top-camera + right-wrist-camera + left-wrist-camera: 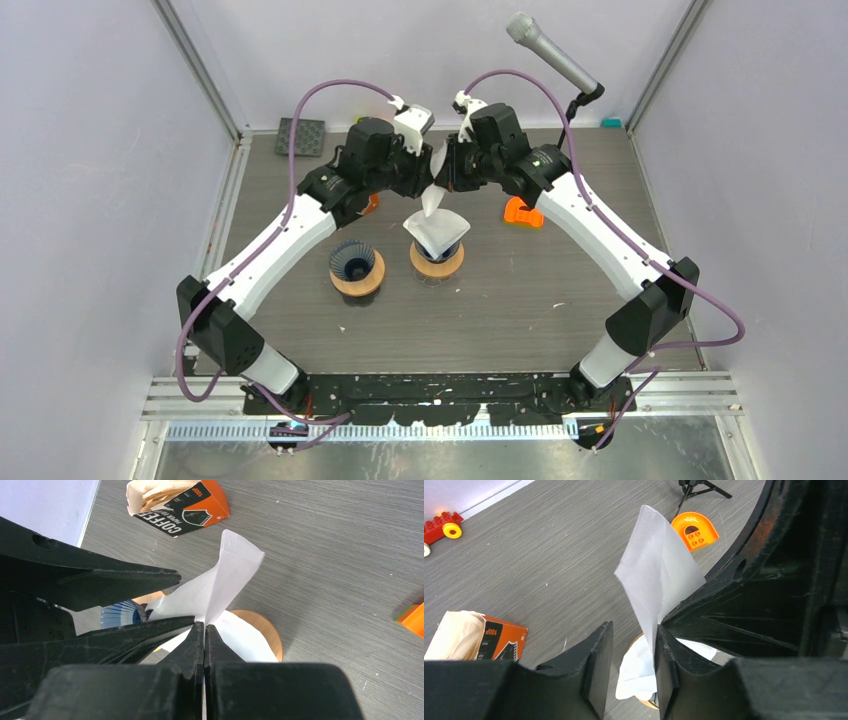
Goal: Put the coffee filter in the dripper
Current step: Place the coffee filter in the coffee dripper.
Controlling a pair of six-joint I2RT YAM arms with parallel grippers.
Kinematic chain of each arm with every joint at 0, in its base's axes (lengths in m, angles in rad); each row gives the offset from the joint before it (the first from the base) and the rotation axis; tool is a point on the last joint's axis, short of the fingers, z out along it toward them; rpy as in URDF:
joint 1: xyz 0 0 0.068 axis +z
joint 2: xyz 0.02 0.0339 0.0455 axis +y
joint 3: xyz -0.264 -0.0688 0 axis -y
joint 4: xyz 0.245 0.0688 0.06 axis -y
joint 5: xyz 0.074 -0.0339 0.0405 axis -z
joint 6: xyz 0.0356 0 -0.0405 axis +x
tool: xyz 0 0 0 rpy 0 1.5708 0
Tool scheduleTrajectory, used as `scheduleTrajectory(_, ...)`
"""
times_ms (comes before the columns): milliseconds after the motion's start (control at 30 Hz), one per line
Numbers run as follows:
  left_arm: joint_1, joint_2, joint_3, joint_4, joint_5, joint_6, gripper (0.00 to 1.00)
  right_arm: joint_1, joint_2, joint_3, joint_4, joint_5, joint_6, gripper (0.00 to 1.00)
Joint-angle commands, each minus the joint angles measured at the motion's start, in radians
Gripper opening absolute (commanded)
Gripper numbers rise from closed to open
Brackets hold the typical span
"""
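My right gripper (446,180) is shut on a folded white coffee filter (432,200), held in the air over the middle of the table; in the right wrist view the filter (227,575) fans out from the closed jaws (205,626). My left gripper (420,182) is open around the same filter (659,575), which lies against one finger (664,650). Directly below stands a dripper on a wooden base (437,264) with another white filter (437,232) in it. A dark blue dripper (355,262) stands to its left, with no filter in it.
An orange and black box of filters (180,505) lies behind the left arm, also in the left wrist view (499,637). An orange toy block (522,212) sits at the right. A microphone (555,55) on a stand is at the back right, a black pad (302,137) at the back left.
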Motion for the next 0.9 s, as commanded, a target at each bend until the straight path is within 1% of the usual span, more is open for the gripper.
scheduleTrajectory(0, -0.009, 0.017, 0.047, 0.015, 0.006, 0.015, 0.34, 0.01, -0.037, 0.0, 0.044, -0.007, -0.007, 0.01)
scheduleTrajectory(67, -0.009, 0.019, 0.049, 0.016, 0.017, 0.013, 0.27, 0.01, -0.037, -0.002, 0.045, 0.001, -0.011, 0.01)
scheduleTrajectory(133, -0.01, 0.02, 0.051, 0.02, 0.027, 0.007, 0.15, 0.009, -0.036, -0.002, 0.042, 0.015, -0.016, 0.01)
scheduleTrajectory(267, -0.009, 0.022, 0.058, 0.018, 0.028, 0.004, 0.0, 0.011, -0.031, -0.006, 0.04, 0.059, -0.023, 0.01)
scheduleTrajectory(467, -0.01, 0.011, 0.056, 0.012, -0.033, 0.009, 0.0, 0.018, -0.028, -0.017, 0.04, 0.113, -0.031, 0.06)
scheduleTrajectory(600, -0.009, 0.001, 0.053, 0.01, -0.071, 0.009, 0.0, 0.026, -0.021, -0.018, 0.038, 0.168, -0.044, 0.07)
scheduleTrajectory(867, -0.01, -0.016, 0.034, 0.017, -0.159, 0.05, 0.0, 0.031, -0.031, -0.023, 0.042, 0.211, -0.067, 0.07)
